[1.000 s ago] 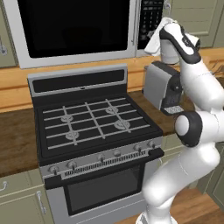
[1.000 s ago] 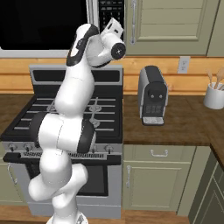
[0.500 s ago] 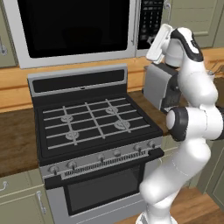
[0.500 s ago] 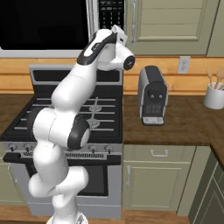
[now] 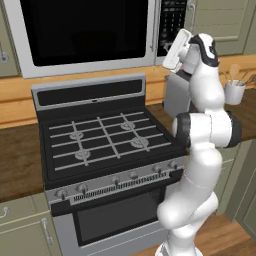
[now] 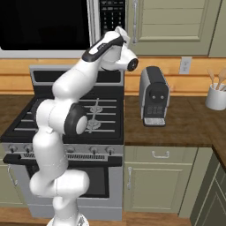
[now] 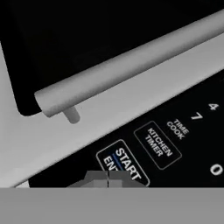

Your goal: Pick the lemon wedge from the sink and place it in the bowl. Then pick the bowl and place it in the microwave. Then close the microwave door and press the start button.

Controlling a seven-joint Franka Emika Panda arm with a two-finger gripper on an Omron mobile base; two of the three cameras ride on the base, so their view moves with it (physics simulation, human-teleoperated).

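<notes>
**Gripper at the microwave keypad**

Since the earlier frame, the arm has swung its hand up and in toward the keypad panel (image 5: 172, 22), and the elbow now sits higher and closer to the stove (image 5: 107, 145). The gripper (image 7: 108, 178) has its jaws fully closed on nothing, and its tips sit right at the START button (image 7: 123, 163); contact cannot be confirmed. Just beside the tips, along the keypad, is the KITCHEN TIMER button (image 7: 157, 144), with number keys farther along. Ahead of the tips, past a strip of silver frame, runs the bar handle (image 7: 131, 59) of the microwave door (image 5: 85, 30), which is shut, its black glass dark. The microwave (image 6: 95, 26) hangs directly in front of the hand. Below the hand stands a coffee machine (image 6: 154, 96) on the wooden counter (image 6: 185, 126). Far off to the hand's right, a white utensil holder (image 6: 216, 95) stands on the same counter.
</notes>
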